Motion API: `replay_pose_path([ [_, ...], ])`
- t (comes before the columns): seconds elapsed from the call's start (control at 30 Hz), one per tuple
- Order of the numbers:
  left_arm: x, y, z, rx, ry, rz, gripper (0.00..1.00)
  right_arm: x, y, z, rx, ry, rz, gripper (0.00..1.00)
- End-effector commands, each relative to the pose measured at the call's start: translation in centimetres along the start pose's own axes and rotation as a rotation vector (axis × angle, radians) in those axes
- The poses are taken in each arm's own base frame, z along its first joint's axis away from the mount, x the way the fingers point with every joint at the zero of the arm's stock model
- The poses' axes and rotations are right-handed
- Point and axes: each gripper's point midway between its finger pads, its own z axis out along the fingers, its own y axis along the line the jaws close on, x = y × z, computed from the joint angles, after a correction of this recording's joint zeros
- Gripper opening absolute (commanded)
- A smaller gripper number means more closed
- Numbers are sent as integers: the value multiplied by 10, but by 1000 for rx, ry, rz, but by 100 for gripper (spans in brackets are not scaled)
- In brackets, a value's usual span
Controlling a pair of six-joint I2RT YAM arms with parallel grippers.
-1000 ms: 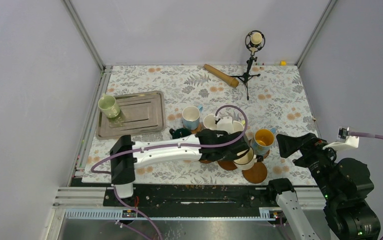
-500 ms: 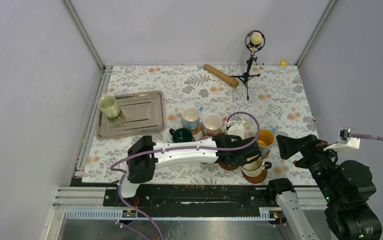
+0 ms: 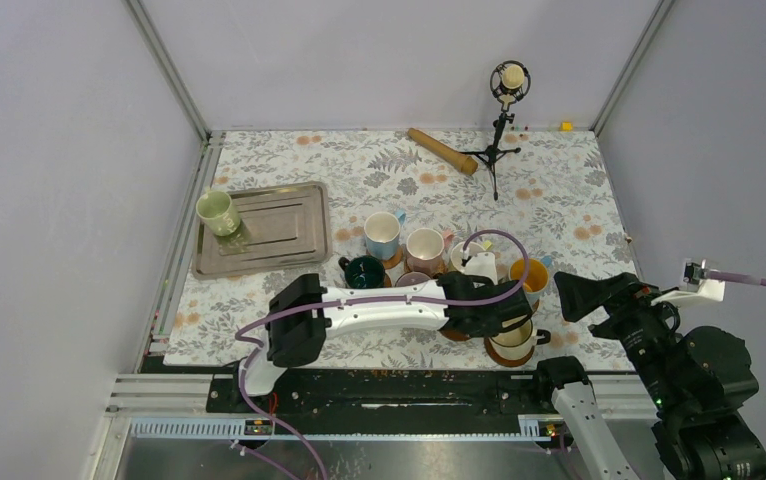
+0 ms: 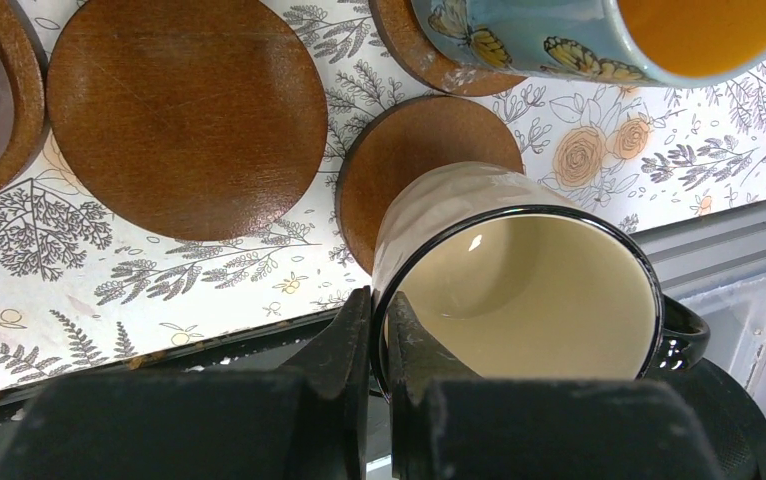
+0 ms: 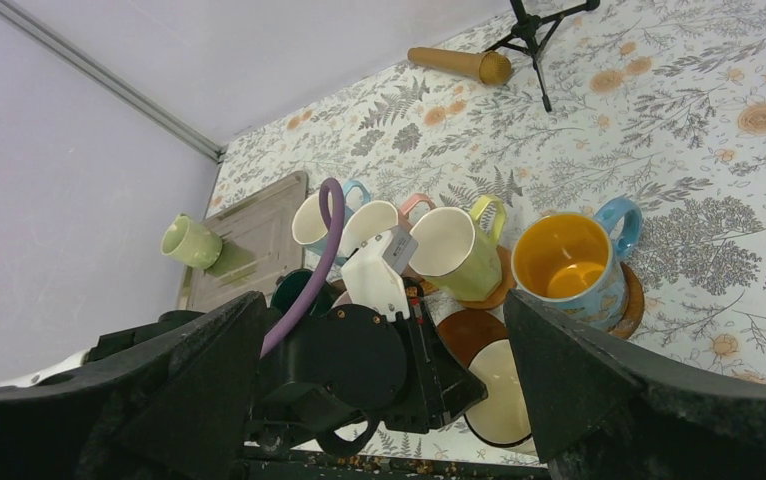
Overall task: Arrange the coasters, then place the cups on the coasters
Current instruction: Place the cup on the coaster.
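Left of the floral surface [image 3: 559,180]: tray [image 3: 289,235] with a light green mug [image 3: 218,212]
Centre: mugs [image 3: 425,243] grouped on coasters [image 4: 187,115]
Left fingers [image 4: 362,320]: clamped on the beige mug [image 4: 519,290] rim, over the front coaster [image 4: 419,150]
Right fingers [image 3: 574,295]: spread, holding nothing
Walls [image 3: 719,120]: plain, pale

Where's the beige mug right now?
In the top view the beige mug is at the near edge of the table, right of centre, over the front coaster, just in front of the blue mug. The left fingers pinch its rim.
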Motion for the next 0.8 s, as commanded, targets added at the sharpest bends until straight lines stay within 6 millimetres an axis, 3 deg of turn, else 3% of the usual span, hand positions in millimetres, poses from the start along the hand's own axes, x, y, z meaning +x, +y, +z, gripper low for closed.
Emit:
replay_pose_path([
  [0.0,-20,-45,-20,144,-51,-56,0,-6,8,-9,-39,-18,-11,96],
  [0.77,-24,-40,-7,111,-96,-8,0,-7,9,-9,-43,-18,-13,97],
])
